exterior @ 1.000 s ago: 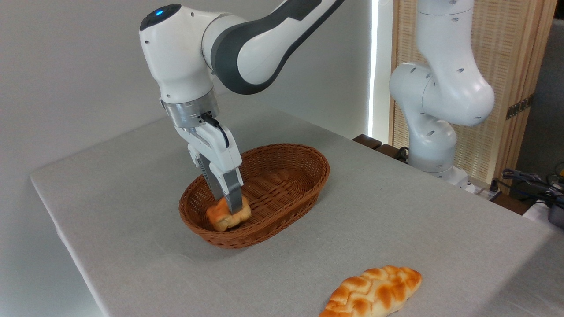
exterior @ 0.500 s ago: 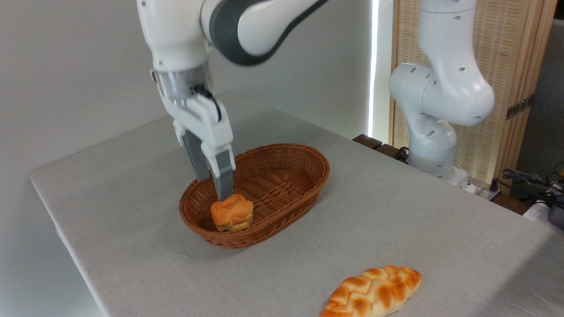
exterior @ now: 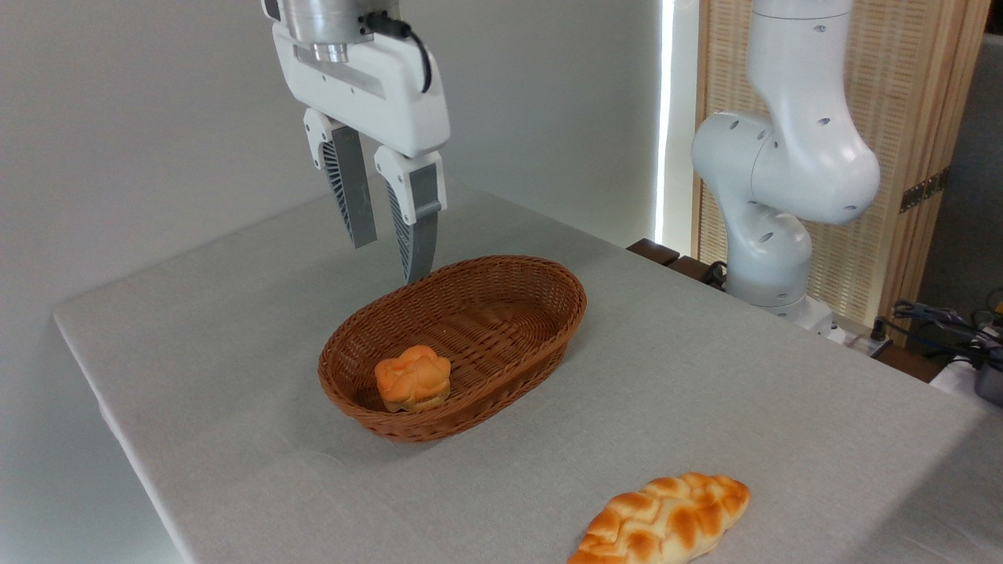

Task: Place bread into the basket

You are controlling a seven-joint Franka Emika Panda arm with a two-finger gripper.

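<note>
The small orange-golden bun (exterior: 413,380) with its knotted top lies inside the oval brown wicker basket (exterior: 523,286), near the basket's front left end. High above that end hangs my gripper (exterior: 389,257), open, with nothing between its two grey fingers (exterior: 351,192). The fingertips are well clear of the bun and level with the basket's far rim in the picture.
A long braided golden-brown loaf (exterior: 663,520) lies on the grey tablecloth (exterior: 235,313) near the front edge, right of the basket. The arm's white base (exterior: 776,196) stands at the table's back right, with cables (exterior: 940,321) beyond it.
The gripper let go of the bun, which stayed in the basket, and rose straight up from it with its fingers apart.
</note>
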